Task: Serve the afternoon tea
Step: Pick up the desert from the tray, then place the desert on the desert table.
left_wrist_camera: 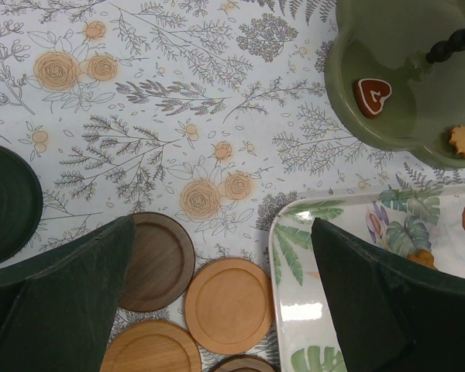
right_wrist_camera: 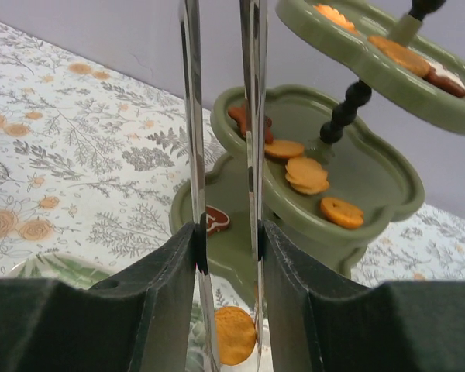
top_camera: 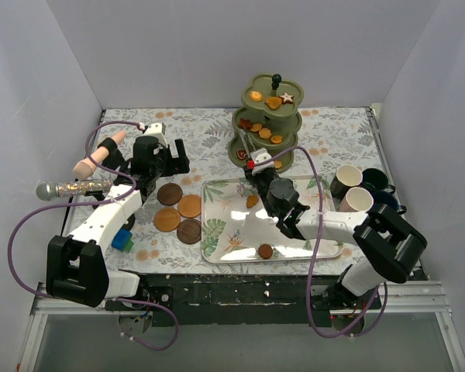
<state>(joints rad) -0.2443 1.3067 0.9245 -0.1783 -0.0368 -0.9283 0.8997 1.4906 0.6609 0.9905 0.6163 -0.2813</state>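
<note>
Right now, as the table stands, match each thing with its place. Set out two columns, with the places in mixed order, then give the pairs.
Things:
1 coasters
2 mugs
3 metal tongs
4 heart biscuit

Places:
A in the right hand
B on the stand, bottom tier
C left of the tray
D right of the tray

Pairs: 1-C, 2-D, 3-A, 4-B

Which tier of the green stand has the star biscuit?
The top tier, just under the black knob: the star biscuit lies on its right side.
</note>
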